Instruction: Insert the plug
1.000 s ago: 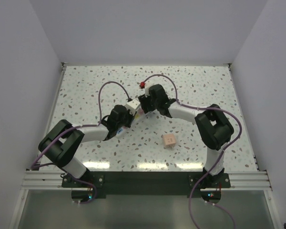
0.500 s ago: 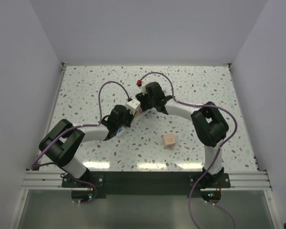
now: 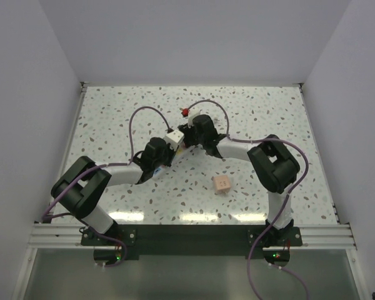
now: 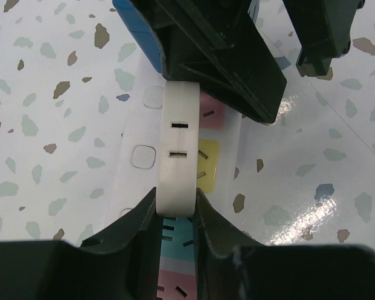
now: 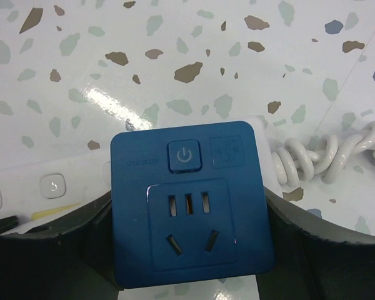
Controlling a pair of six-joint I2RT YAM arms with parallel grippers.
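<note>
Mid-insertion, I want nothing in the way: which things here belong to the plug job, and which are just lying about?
Job: blue socket adapter, held by right gripper; white slotted block, held by left gripper; white power strip beneath them.
Lying about: tan cube on the table, apart from the strip.

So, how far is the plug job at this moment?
Done: the left gripper clamps the white rounded plastic block, and the right gripper clamps the blue square socket adapter. In hand: both hang over the white power strip. Left: seating; whether it has begun is hidden.
</note>
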